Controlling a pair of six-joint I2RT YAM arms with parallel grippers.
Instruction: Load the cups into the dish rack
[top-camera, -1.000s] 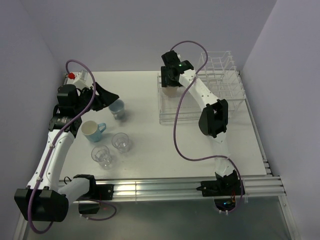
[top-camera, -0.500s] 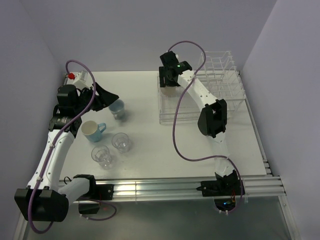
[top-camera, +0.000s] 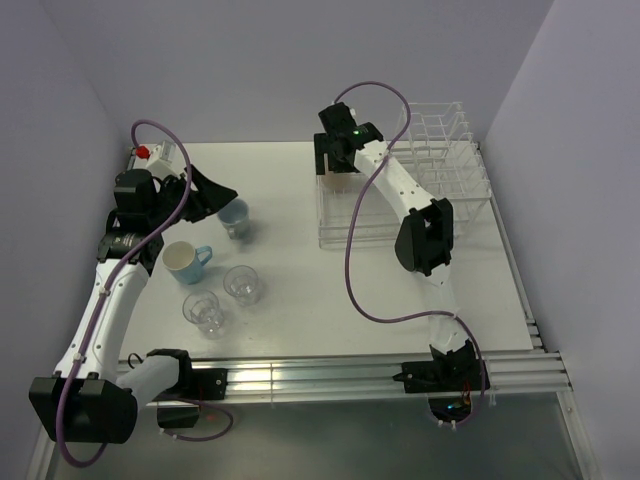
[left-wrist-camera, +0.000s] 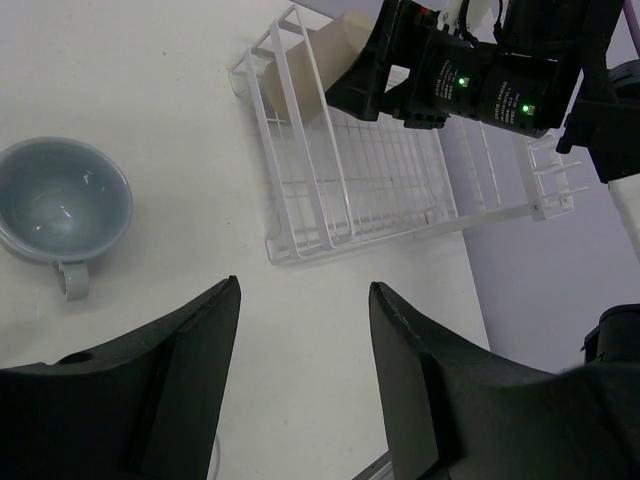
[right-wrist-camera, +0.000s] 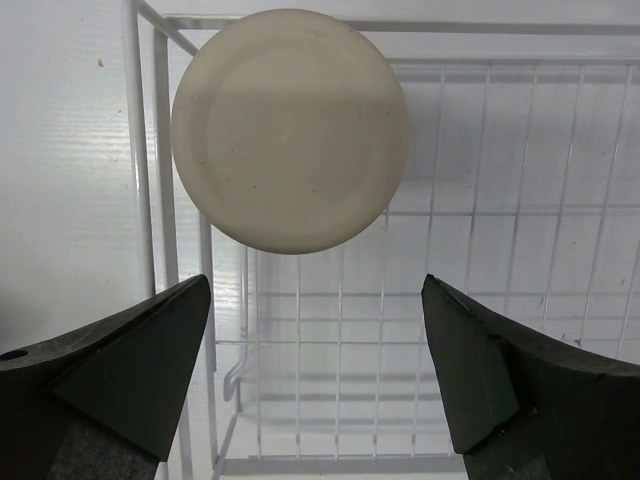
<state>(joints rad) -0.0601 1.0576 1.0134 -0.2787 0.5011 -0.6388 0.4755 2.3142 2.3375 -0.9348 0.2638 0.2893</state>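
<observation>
R gripper (right-wrist-camera: 315, 300) apart above tan cup (right-wrist-camera: 290, 130), upside-down in dish rack (right-wrist-camera: 500, 343) corner | L gripper (left-wrist-camera: 303, 300) apart; blue cup (left-wrist-camera: 64, 205) nearby

Paper cup (top-camera: 341, 184) half-hidden beneath right tool (top-camera: 337, 166)

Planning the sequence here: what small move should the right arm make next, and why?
Probably lift the right gripper straight up, clear of the dish rack: its jaws stand open, apart from the tan paper cup, which already sits bottom-up in the rack's corner.
</observation>
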